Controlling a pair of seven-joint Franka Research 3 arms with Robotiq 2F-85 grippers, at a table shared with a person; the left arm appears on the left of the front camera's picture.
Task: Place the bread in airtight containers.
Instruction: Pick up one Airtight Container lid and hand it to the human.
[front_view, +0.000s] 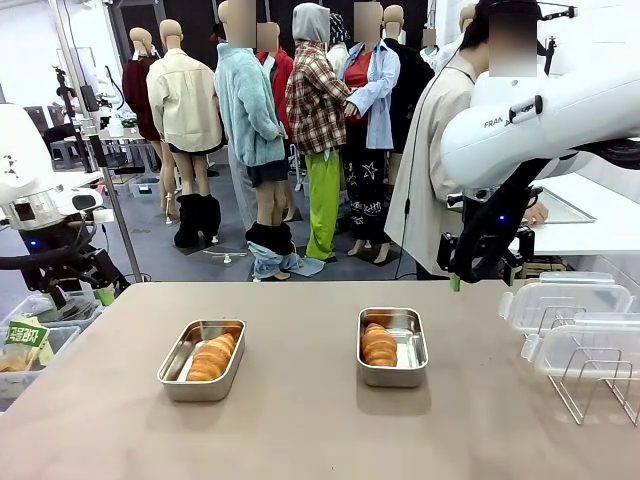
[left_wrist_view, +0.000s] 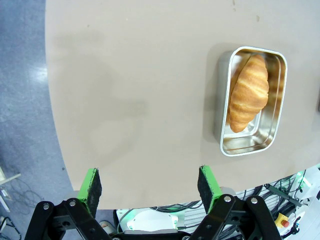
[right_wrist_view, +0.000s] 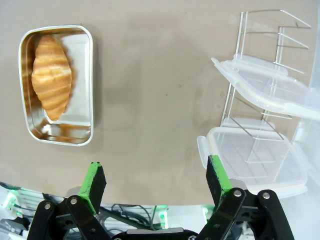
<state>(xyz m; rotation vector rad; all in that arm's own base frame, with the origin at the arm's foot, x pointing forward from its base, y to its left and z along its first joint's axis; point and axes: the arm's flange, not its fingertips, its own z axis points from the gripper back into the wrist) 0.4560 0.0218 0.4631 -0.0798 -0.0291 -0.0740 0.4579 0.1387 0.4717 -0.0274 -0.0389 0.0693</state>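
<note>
Two steel airtight containers sit on the brown table, each with one golden croissant of bread lying in it and no lid on. The left container (front_view: 198, 389) (left_wrist_view: 250, 144) holds a croissant (front_view: 212, 357) (left_wrist_view: 248, 92). The right container (front_view: 411, 347) (right_wrist_view: 81, 100) holds the other croissant (front_view: 379, 344) (right_wrist_view: 51, 76). Two clear lids (front_view: 566, 299) (right_wrist_view: 265, 87) rest on a wire rack (front_view: 592, 388) (right_wrist_view: 265, 30) at the right. My left gripper (front_view: 100, 290) (left_wrist_view: 150, 187) hangs open off the table's left edge. My right gripper (front_view: 485, 272) (right_wrist_view: 157, 182) is open and empty above the table's far right.
A person (front_view: 440, 150) stands beyond the far edge, turned away. A bin of packaged goods (front_view: 25, 345) sits below the table's left side. A white table with a flat metal tray (front_view: 565, 208) lies behind at the right. Bare tabletop (front_view: 300, 430) spreads in front of the containers.
</note>
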